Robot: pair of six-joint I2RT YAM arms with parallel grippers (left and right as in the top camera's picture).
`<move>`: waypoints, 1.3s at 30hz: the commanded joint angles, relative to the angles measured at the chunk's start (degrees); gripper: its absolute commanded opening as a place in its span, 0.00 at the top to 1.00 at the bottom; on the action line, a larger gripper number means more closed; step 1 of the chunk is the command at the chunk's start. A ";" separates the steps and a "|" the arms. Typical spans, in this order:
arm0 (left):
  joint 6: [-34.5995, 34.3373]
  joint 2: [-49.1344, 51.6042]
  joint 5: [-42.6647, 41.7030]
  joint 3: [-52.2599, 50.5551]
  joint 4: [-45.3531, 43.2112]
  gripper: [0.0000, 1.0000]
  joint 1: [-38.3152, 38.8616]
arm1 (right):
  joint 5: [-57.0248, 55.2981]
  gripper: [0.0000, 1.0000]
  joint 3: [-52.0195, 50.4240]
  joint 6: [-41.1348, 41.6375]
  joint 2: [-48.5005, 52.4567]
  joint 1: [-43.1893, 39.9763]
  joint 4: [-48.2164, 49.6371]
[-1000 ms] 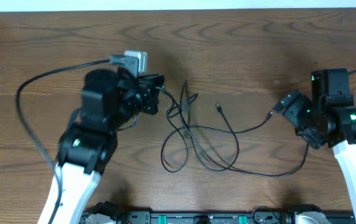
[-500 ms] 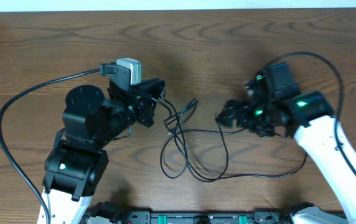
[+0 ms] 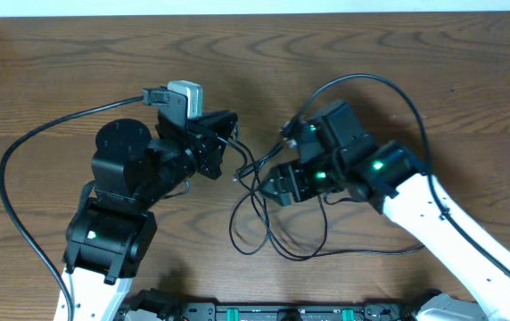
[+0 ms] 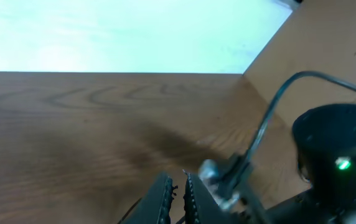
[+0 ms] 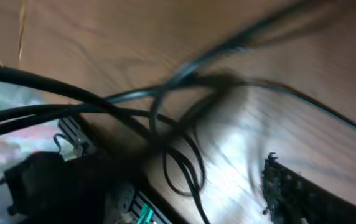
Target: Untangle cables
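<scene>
Just right of the tangle of thin black cables (image 3: 257, 201), the right gripper (image 3: 277, 185) sits nearest, its jaws open; up-left of the tangle, the left gripper (image 3: 228, 143) clenches one strand.

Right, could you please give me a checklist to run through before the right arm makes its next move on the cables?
1. The left gripper is shut: ok.
2. It has hold of a strand: ok; one of the cables runs to its tip in the overhead view.
3. The right gripper is over the tangle: ok.
4. The right gripper is open enough to take a strand: ok.
5. The cables are separated: not ok; loops cross between the arms.
</scene>
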State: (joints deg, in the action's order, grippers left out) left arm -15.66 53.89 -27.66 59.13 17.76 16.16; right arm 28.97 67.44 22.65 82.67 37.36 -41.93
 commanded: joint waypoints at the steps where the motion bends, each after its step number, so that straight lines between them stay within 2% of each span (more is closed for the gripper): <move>1: -2.32 -0.98 -1.07 1.07 -0.48 0.92 -0.35 | -1.42 0.30 -1.25 5.11 2.82 2.19 2.19; 6: -5.75 -1.55 -1.07 1.07 -0.50 0.92 -0.35 | -2.84 0.45 -1.25 8.70 6.05 5.01 8.44; 8: -7.54 -1.66 -1.07 1.07 -0.50 0.92 -0.35 | -5.25 0.47 -1.25 10.88 6.99 6.05 11.17; 10: -9.03 -1.68 -1.07 1.07 -0.52 0.92 -0.35 | -11.65 0.50 -1.25 14.95 7.98 7.41 13.09; 12: -9.14 -1.75 -1.09 1.07 -0.50 0.93 -0.35 | -19.10 0.58 -1.25 18.75 8.50 8.20 12.66; 15: -9.09 -2.29 -1.05 1.07 -0.50 0.92 -0.37 | -33.97 0.74 -1.25 25.62 8.83 8.41 7.23; 16: -9.05 -2.56 -1.03 1.07 -0.50 0.92 -0.44 | -40.02 0.84 -1.25 29.27 8.83 8.15 3.85; 19: -8.76 -3.72 -1.03 1.07 -0.48 0.92 -1.62 | -54.40 0.97 -1.20 40.72 8.66 6.16 -7.10; 22: -6.73 -5.22 -0.98 1.07 -0.24 0.93 -3.89 | -62.90 0.99 -1.18 49.11 8.04 1.99 -17.20; 24: -6.67 -6.01 -0.17 1.07 0.22 0.93 -5.62 | -64.96 0.99 -1.11 50.60 7.23 -2.12 -21.44; 27: -6.67 -6.82 0.28 1.07 1.09 0.92 -8.74 | -65.05 0.99 -0.98 49.44 5.27 -9.53 -23.58; 30: -6.67 -6.91 0.26 1.07 3.15 0.93 -12.22 | -64.37 0.99 0.70 43.69 1.90 -19.06 -22.23; 33: -5.35 -6.91 0.26 1.07 6.14 0.92 -14.49 | -61.94 0.99 4.61 33.27 -0.98 -26.34 -17.62; 37: -0.66 -6.88 0.52 1.07 10.82 0.92 -16.98 | -52.52 0.99 12.72 16.48 -3.30 -34.45 -8.81; 39: -0.39 -6.88 3.21 1.05 13.31 0.92 -17.77 | -48.35 0.99 17.42 10.05 -3.30 -37.68 -5.81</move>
State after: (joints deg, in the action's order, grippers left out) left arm -20.05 47.86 -30.46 59.11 28.77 0.49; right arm -23.77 78.13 47.64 81.03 5.34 -50.41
